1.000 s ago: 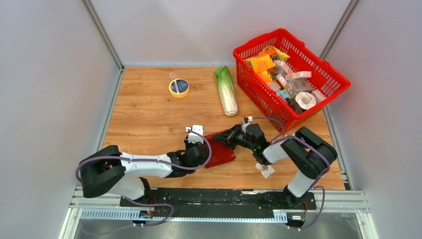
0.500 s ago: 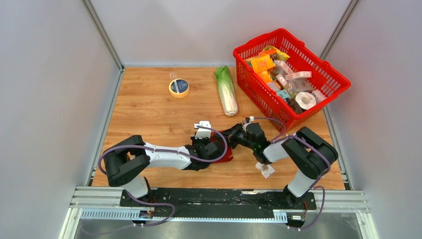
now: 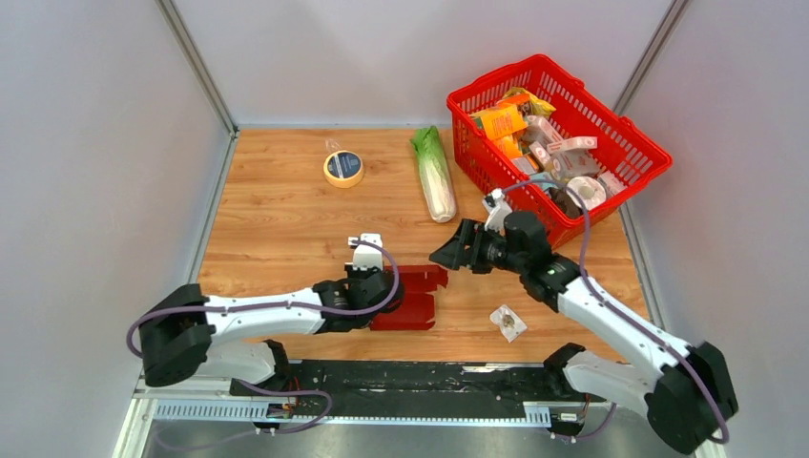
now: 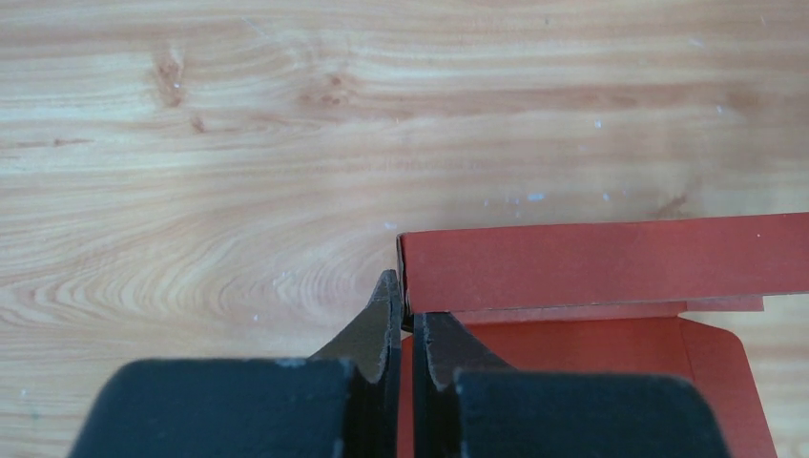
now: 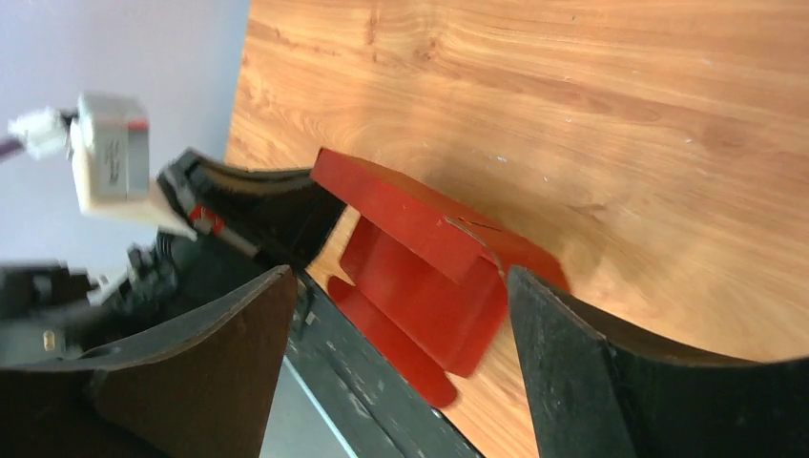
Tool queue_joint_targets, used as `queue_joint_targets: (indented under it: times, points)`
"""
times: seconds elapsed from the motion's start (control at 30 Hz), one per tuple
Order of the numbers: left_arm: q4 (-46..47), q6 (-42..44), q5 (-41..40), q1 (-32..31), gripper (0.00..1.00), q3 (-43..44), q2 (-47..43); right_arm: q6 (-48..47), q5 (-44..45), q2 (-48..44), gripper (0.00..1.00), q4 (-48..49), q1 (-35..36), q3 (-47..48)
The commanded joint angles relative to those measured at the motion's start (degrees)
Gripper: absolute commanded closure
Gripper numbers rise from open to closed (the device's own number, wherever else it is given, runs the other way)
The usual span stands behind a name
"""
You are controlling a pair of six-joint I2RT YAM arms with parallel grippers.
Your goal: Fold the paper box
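Top external: find the paper box (image 3: 412, 298) held up off the table (image 3: 286, 219), near the front edge, between the 2 arms. Pinched at its left end by the left gripper (image 3: 380, 298). Hovered over just past its right end by the right gripper (image 3: 448, 256), spread wide and touching nothing. Could go wrong easily imo: only 1 grip on thin card and nothing bracing the far end, so any tug might swing the whole thing round in the air. Held with the long axis left-right, roughly along the front edge, open side up, tabbed flaps pointing right.

Left wrist: both fingers (image 4: 382, 315) squeezed shut on 1 corner of a standing long wall. Might crease or tear right there if pulled hard. Runs off to the right from the pinch, upright, with the floor panel flat below.

Right wrist: looking between wide-open fingers (image 5: 563, 334) at the box, clear of both. Holding nothing, so no help if that wall flops back.
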Motion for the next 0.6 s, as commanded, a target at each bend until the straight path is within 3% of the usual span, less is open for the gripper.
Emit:
queue_joint_targets:
  times: [0.0,0.13,0.2,0.37,0.47,0.5,0.57]
  points:
    - [-7.44,-0.5,9.62,0.08,1.0,-2.11,-8.53,-22.28,0.11,-5.91,0.15,-24.52,0.01,7.21]
    - [-14.3,-3.12,12.71,0.26,1.0,-2.12,-12.24,-22.4,2.46,-4.25,0.27,-33.92,1.33,13.97]
    - [-16.32,-4.62,13.68,0.17,1.0,-2.82,-13.99,-21.09,4.05,-2.41,0.29,-34.65,4.22,16.27]
    - [-15.37,-8.23,13.42,0.17,1.0,-5.81,-16.81,-18.44,9.4,3.39,0.46,-33.94,14.23,22.34]
    - [-15.36,-8.67,13.15,0.17,1.0,-5.99,-17.52,-18.01,13.63,6.47,0.64,-34.39,15.83,24.28]
    - [-15.36,-8.49,12.89,0.26,1.0,-5.99,-17.61,-17.92,14.68,7.0,0.77,-34.12,15.92,24.19]
    - [-15.54,-8.23,12.72,0.17,1.0,-5.99,-18.13,-18.27,16.26,7.0,0.87,-33.25,15.83,24.11]
